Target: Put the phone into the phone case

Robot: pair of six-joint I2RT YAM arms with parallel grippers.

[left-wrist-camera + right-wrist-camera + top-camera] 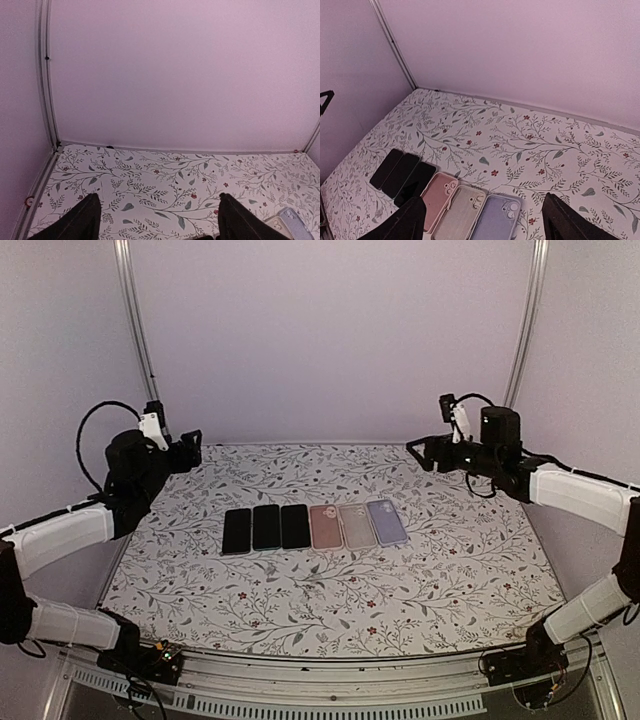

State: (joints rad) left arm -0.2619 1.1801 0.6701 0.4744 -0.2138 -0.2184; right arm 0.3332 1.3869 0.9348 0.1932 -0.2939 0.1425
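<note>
I'm looking at the bench (330,590), covered corner to corner in a white cloth printed with grey leafy vines and little red flowers, running back to the plain pale back wall (330,340). The left post (137,320) and the right post (527,320), both bare metal, climb the far corners. A slotted metal rail (300,708) lines the near edge.

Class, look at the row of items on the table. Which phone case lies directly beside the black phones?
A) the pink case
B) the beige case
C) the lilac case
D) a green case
A: the pink case lies next to the rightmost black phone, with the beige case and the lilac case farther along.
</note>
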